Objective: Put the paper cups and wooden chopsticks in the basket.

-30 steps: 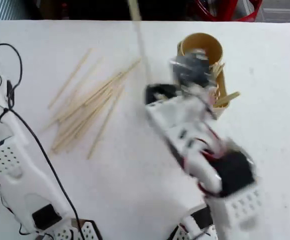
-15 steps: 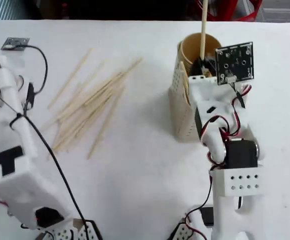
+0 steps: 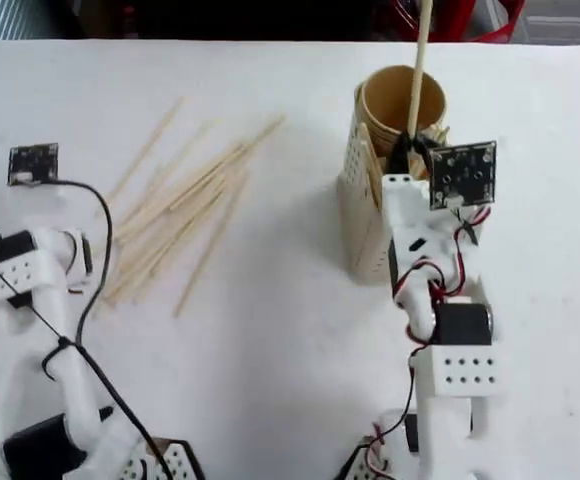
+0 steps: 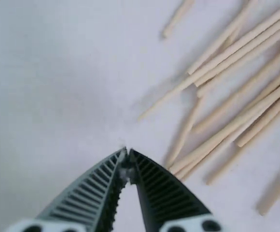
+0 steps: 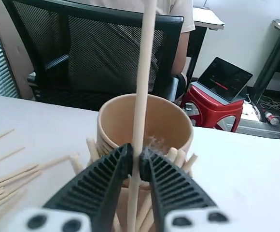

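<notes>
Two grippers are in view, one per arm. I read the right gripper (image 5: 136, 153) as closed on a single chopstick (image 5: 145, 72): its two ribbed fingers (image 5: 106, 176) press against the stick from both sides, with only the stick's own width between them. The stick stands close to upright and runs well up past the fingers. In the high view its lower end is hidden behind the gripper, so I cannot tell whether it touches anything below.

The right gripper sits directly over the basket (image 3: 360, 200), a pale perforated container standing upright on the surface (image 3: 270, 350). A paper cup (image 5: 178, 125) stands upright inside the basket, mouth up. Several chopsticks (image 5: 92, 147) lean in the basket around the outside of the cup, their ends poking above the rim.

I read the left gripper (image 4: 128, 153) as fully closed, tips meeting, with nothing held. It hangs over bare surface, just beside the near ends of the loose chopsticks (image 4: 236, 72). From the high view, that loose pile (image 3: 180, 210) lies flat on the surface, fanned roughly along one diagonal and well apart from the basket.
</notes>
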